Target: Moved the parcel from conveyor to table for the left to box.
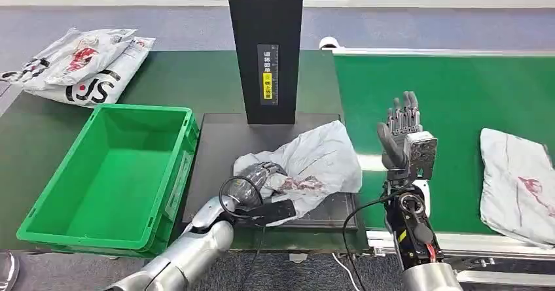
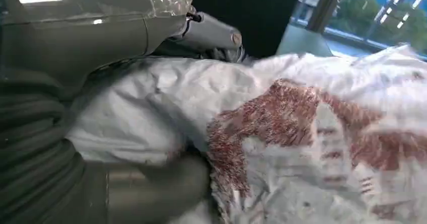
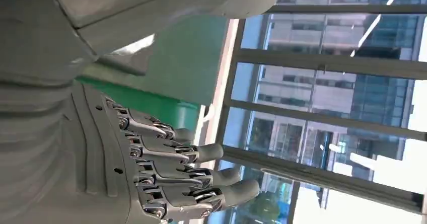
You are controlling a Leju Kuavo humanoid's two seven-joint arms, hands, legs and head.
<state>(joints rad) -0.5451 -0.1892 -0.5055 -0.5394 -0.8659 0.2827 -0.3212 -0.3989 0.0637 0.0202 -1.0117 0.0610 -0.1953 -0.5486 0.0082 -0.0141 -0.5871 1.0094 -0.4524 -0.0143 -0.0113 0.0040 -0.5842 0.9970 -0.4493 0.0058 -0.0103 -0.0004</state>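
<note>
The grey poly-mailer parcel (image 1: 313,163) lies crumpled on the dark platform (image 1: 216,140) at the foot of the black scanner column (image 1: 265,42), its long axis running from about 7 o'clock to 1 o'clock in the head view, with the red-printed face up and one corner spilling over the platform's right edge towards the conveyor. The left hand (image 1: 258,180) is clamped on the parcel's near-left end, fingers curled into the plastic (the left wrist view shows the thumb (image 2: 211,32) pressed over a fold of the white film (image 2: 282,133)). At 9 o'clock from the parcel stands the green plastic crate (image 1: 177,154), its right wall just beside the platform's left edge. The right hand (image 1: 400,134) is raised upright over the green conveyor belt's (image 1: 445,95) left margin, holding nothing, fingers stretched out and close together but not curled. A second mailer (image 1: 517,186) lies flat on the belt at 3 o'clock, well apart from that hand, its long axis running roughly 12 to 6. At 10 o'clock, on the green tabletop (image 1: 183,75), a heap of white printed bags (image 1: 85,65) sits near the far-left edge.
</note>
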